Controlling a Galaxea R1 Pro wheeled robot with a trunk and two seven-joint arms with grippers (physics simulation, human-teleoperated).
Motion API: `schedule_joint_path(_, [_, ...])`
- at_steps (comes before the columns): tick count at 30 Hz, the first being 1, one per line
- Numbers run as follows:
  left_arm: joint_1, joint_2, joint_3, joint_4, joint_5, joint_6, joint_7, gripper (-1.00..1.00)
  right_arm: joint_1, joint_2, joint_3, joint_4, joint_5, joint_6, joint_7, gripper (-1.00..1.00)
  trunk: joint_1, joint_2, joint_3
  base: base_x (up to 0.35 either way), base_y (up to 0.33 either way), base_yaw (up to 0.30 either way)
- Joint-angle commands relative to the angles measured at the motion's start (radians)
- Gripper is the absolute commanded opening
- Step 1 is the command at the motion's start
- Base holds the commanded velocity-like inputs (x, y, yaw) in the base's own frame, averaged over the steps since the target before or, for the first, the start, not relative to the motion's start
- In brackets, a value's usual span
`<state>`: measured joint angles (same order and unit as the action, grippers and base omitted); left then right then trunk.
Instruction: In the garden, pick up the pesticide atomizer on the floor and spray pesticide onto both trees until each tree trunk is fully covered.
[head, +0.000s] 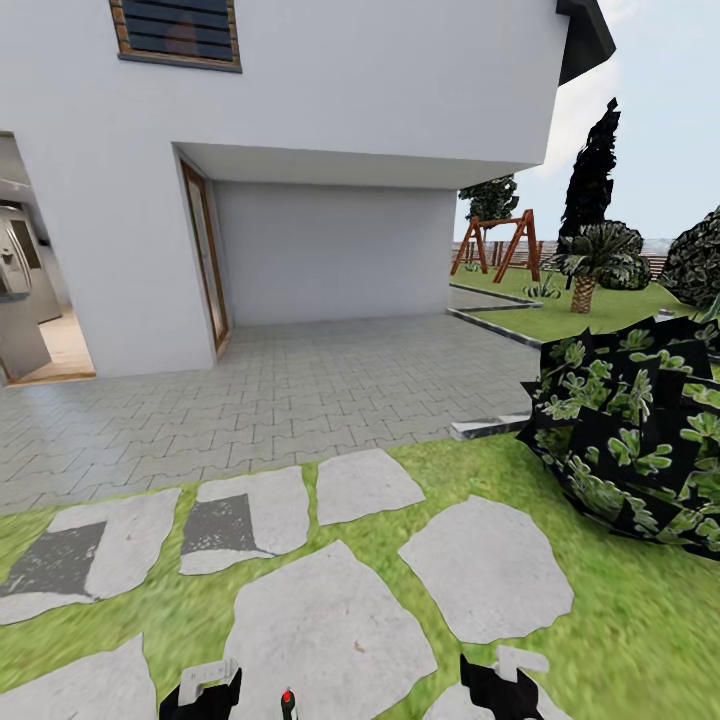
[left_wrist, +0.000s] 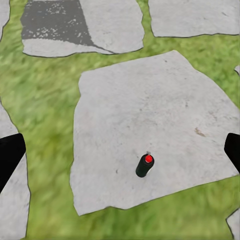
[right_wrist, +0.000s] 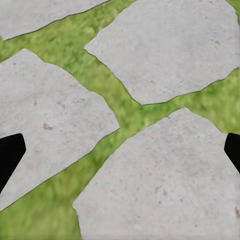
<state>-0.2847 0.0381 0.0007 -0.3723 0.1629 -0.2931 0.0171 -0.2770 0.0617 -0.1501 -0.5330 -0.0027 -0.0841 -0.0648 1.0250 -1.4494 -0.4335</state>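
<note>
White house (head: 300, 100), stone-paved lawn (head: 620, 620)

Pale grey stepping stones (right_wrist: 165, 55) are seen laid flat in green grass (right_wrist: 125, 112); four slabs are shown, parted by narrow grass strips that meet near the middle; small brown flecks are scattered on the stone to one side (right_wrist: 47, 126); two black fingertips (right_wrist: 10, 155) of the right claw (right_wrist: 120, 155) are seen at opposite edges, set wide apart, nothing held between them.

Matt black pesticide atomizer (left_wrist: 144, 166) stands on rough grey stone slab (left_wrist: 150, 100).
</note>
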Motion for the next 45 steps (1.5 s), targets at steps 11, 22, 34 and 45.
schedule_joint_path(11, [-0.001,0.000,-0.004,0.002,0.006,-0.003,0.001,1.00,-0.001,0.004,0.000,0.001,0.000,-0.003,0.000,1.00,0.000,-0.001,-0.001,0.000,0.000,0.000])
schedule_joint_path(22, [0.000,0.000,-0.006,0.001,0.006,-0.003,0.000,1.00,-0.001,0.004,0.005,0.007,0.010,-0.003,0.000,1.00,0.000,-0.001,-0.001,0.000,0.000,0.000])
schedule_joint_path(34, [-0.003,0.002,-0.002,-0.020,0.008,0.004,-0.029,1.00,-0.002,0.044,0.164,0.003,0.014,0.003,-0.078,1.00,0.011,-0.022,-0.010,0.000,0.000,0.000])
schedule_joint_path(45, [-0.007,0.005,0.002,-0.283,0.010,0.198,-0.064,1.00,-0.024,0.079,0.338,-0.101,-0.001,0.053,-0.241,1.00,0.054,-0.099,-0.045,0.000,0.000,0.000])
